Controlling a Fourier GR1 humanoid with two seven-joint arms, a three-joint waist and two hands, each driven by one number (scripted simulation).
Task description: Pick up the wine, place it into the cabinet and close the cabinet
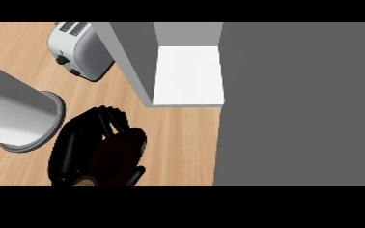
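- Head view: the left hand point(75, 147) lay at the lower left over the wooden worktop point(182, 140), its black fingers point(107, 118) curled round the dark wine bottle point(118, 152), which it partly hid.
- The bottle sat in that hand, tilted, its top pointing away from the cabinet point(189, 75) and well short of it.
- The cabinet stood open ahead, showing a white shelf between a grey side wall point(132, 58) and a broad grey door panel point(292, 106) on the right.
- A silver toaster point(78, 50) stood at the upper left, just beside the cabinet wall.
- A grey cylinder point(25, 113) crossed the left edge.
- The right hand did not show.
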